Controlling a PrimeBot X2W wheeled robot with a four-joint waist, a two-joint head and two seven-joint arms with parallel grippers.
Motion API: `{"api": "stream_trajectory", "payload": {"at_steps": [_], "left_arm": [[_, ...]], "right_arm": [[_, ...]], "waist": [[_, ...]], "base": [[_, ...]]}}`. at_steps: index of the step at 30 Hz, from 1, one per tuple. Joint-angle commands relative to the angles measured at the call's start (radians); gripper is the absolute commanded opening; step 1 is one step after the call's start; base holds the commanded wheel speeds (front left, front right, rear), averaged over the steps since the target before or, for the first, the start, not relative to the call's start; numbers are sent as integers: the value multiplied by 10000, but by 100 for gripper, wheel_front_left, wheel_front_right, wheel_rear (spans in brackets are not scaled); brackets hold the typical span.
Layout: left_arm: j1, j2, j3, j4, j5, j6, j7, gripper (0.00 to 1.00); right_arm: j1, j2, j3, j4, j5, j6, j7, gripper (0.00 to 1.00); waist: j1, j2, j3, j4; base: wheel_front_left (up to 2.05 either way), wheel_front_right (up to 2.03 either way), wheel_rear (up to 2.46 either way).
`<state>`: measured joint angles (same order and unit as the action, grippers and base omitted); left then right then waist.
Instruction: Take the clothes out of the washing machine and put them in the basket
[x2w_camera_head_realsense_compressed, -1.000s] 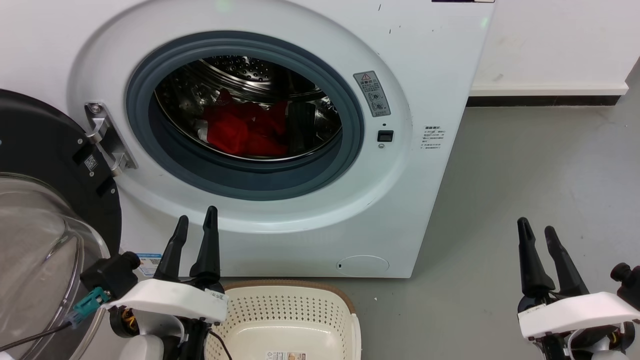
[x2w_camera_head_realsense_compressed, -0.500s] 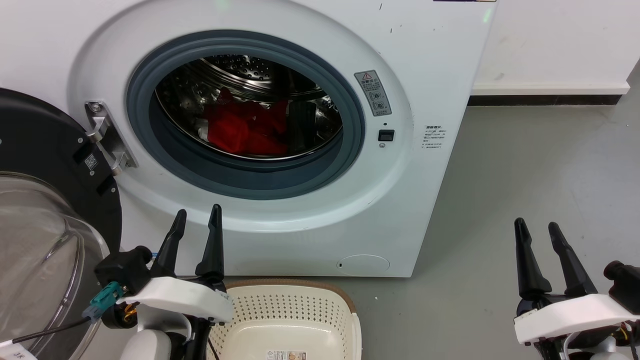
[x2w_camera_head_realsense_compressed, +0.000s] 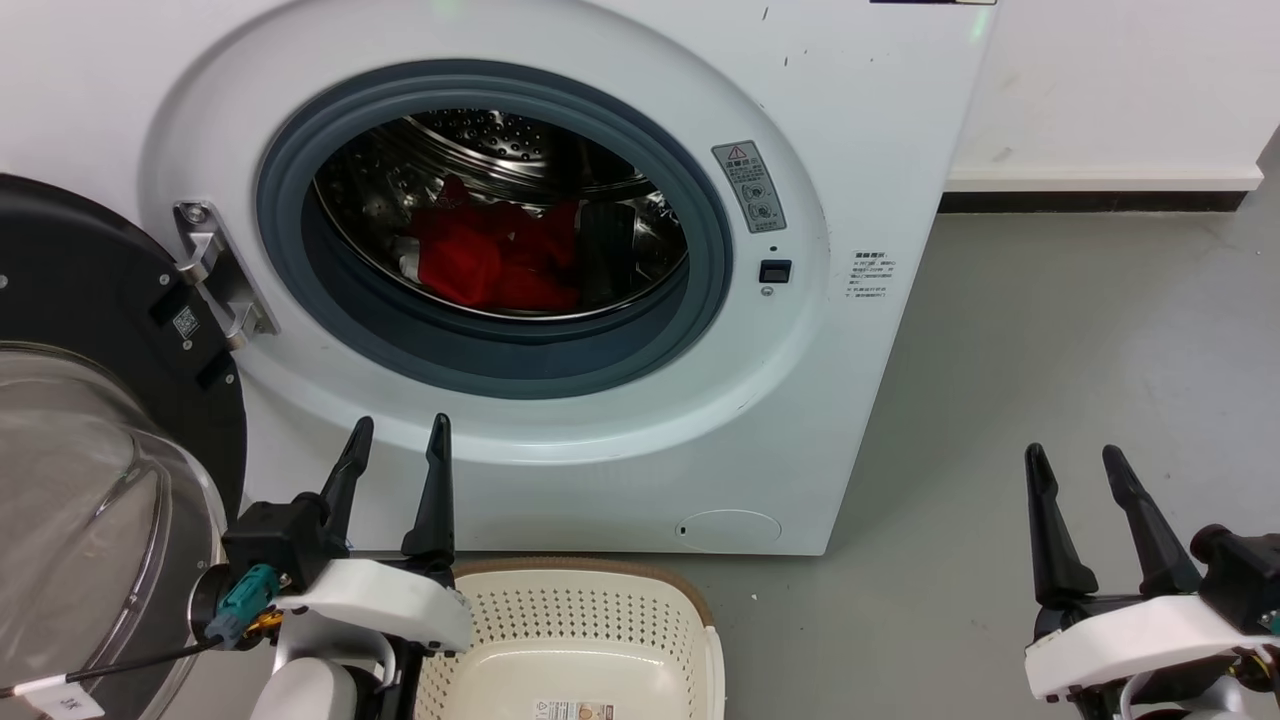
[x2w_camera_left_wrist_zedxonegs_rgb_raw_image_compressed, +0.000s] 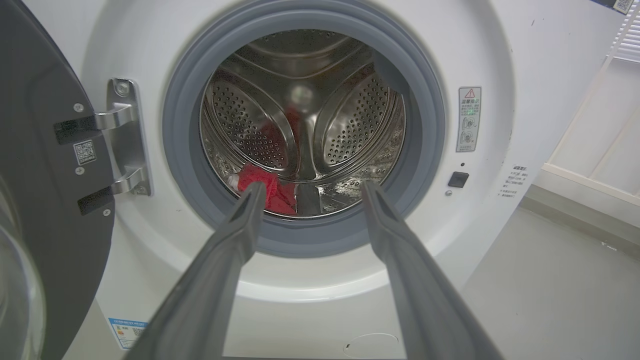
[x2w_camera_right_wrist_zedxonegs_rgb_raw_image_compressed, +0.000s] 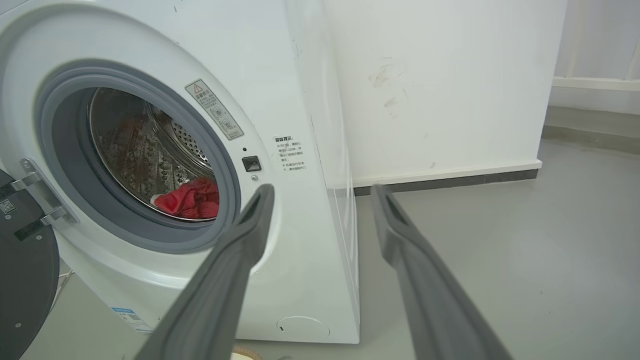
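Both grippers are fully open, as they were a second ago: the left gripper (x2w_camera_head_realsense_compressed: 400, 420) holds its two dark fingers (x2w_camera_head_realsense_compressed: 433, 490) wide apart, with nothing between them, and the right gripper (x2w_camera_head_realsense_compressed: 1072, 450) likewise has a wide, empty gap. Beyond the left fingertips stands the white washing machine (x2w_camera_head_realsense_compressed: 850, 150), its black-framed glass door (x2w_camera_head_realsense_compressed: 90, 290) swung open on the outer side of the left fingers. The bright red clothes (x2w_camera_head_realsense_compressed: 490, 262) lie in a heap at the bottom of the steel drum (x2w_camera_head_realsense_compressed: 480, 135), well past the left fingertips and untouched. In the left wrist view the heap sits just behind the tip of that view's left-hand finger, inside the grey rubber seal (x2w_camera_left_wrist_zedxonegs_rgb_raw_image_compressed: 310, 240), while the other finger points at bare perforated steel. The cream perforated basket (x2w_camera_head_realsense_compressed: 590, 620) stands on the floor just beside the base of the left gripper, on its inner side, below the porthole, with only a label sticker on its bottom. The right gripper hangs well apart from the basket over the grey floor (x2w_camera_head_realsense_compressed: 1050, 350). In its wrist view the machine's front corner lies behind one finger, and the floor and white wall (x2w_camera_right_wrist_zedxonegs_rgb_raw_image_compressed: 440, 90) lie beyond the other.
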<state>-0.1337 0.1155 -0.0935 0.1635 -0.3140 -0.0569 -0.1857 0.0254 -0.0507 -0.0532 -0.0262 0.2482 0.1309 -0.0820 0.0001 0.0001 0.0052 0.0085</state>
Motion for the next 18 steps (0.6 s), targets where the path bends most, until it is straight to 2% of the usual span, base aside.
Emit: {"api": "stream_trajectory", "payload": {"at_steps": [1, 18], "left_arm": [[-259, 58, -39, -35, 231, 57, -91, 100], [-250, 144, -178, 217, 1418, 297, -430, 100]], "right_arm": [[86, 3, -1, -137, -280, -2, -33, 100], [218, 5, -46, -181, -1656, -3, -38, 100]], "waist": [[-1, -1, 2, 6], [-1, -1, 20, 80]], "base": [[0, 0, 0], [0, 0, 0]]}}
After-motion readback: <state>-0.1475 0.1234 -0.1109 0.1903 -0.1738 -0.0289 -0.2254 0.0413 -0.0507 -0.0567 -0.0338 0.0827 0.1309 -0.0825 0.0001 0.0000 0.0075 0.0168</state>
